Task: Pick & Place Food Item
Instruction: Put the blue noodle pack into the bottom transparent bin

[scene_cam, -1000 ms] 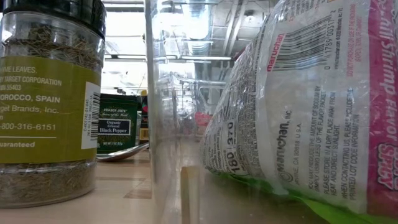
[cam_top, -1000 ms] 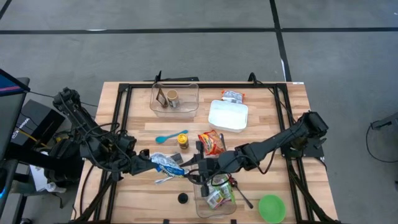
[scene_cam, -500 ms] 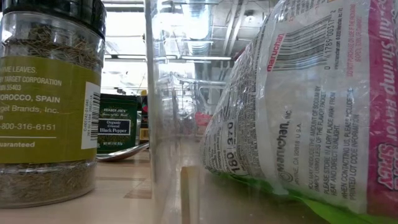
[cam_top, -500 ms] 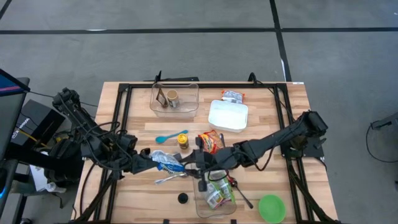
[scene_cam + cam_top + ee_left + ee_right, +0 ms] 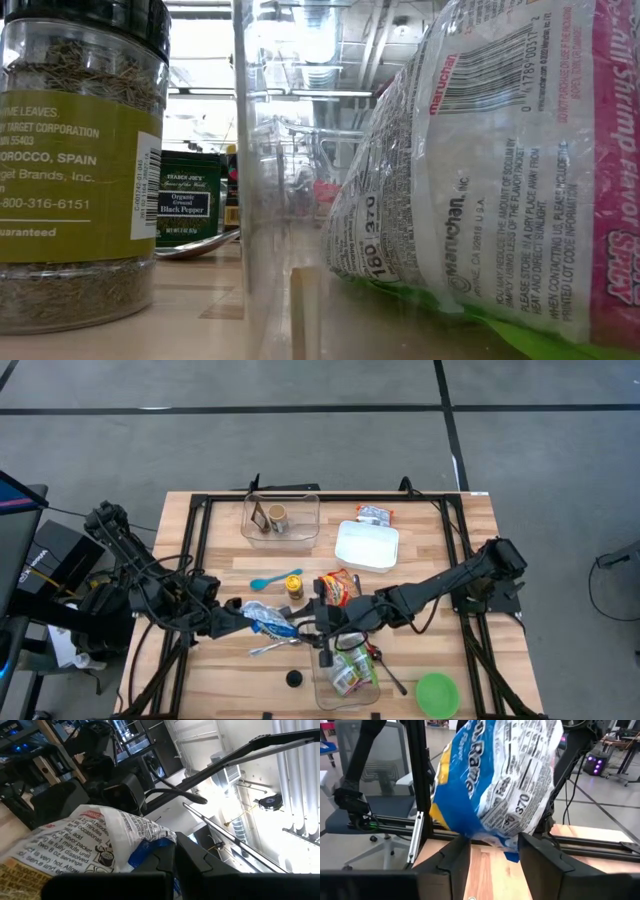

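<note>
while the left claw (image 5: 243, 622) stays out of play in no sense, it is clenched on one end of a blue and white ramen packet (image 5: 270, 622), holding it above the table (image 5: 430, 560) near the front middle. seen from above, the packet's long axis runs roughly across the table, from the left claw toward the right claw (image 5: 308, 622), tilting slightly toward the front edge at its right end. the right claw meets the packet's other end with its fingers (image 5: 540, 857) spread wide, one on each side of the packet's lower corner, not pinching it. in the right wrist view the ramen packet (image 5: 495, 785) hangs between the dark fingers, printed side facing the camera. just beside the right claw sits a clear bin (image 5: 345, 675) with packets inside, and an orange noodle packet (image 5: 342, 588) lies behind it.
</note>
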You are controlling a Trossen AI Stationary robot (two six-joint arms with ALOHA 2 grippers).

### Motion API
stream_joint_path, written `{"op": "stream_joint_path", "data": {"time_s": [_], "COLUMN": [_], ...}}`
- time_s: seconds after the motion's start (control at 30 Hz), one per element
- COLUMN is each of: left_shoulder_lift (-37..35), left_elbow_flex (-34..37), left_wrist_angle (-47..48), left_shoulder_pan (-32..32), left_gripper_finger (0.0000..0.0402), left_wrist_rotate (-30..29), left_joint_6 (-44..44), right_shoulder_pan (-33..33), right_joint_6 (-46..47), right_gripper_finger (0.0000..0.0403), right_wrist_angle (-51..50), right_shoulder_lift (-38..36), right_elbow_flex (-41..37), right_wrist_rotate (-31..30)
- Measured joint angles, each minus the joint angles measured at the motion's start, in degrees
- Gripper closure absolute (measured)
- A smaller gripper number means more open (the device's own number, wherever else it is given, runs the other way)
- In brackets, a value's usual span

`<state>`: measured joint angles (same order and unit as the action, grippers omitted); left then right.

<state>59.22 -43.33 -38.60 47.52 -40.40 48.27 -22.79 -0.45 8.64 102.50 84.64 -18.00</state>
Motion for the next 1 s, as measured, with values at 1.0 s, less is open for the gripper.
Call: {"op": "stream_joint_path", "data": {"time_s": [1.0], "left_shoulder_lift": [0.1], "left_elbow_flex": [0.0], "left_wrist_angle": [0.1], "left_shoulder_pan": [-1.5], "left_gripper_finger": [0.0402], "left_wrist_rotate": [1.6], "left_joint_6": [0.1], "right_shoulder_pan": [-0.8], "right_joint_6": [-1.1], "right_gripper_finger": [0.0399], "right_wrist_angle": [1.9], "right_shoulder_lift": [0.0], "right_elbow_flex": [0.0], "right_wrist_rotate": [0.0]}}
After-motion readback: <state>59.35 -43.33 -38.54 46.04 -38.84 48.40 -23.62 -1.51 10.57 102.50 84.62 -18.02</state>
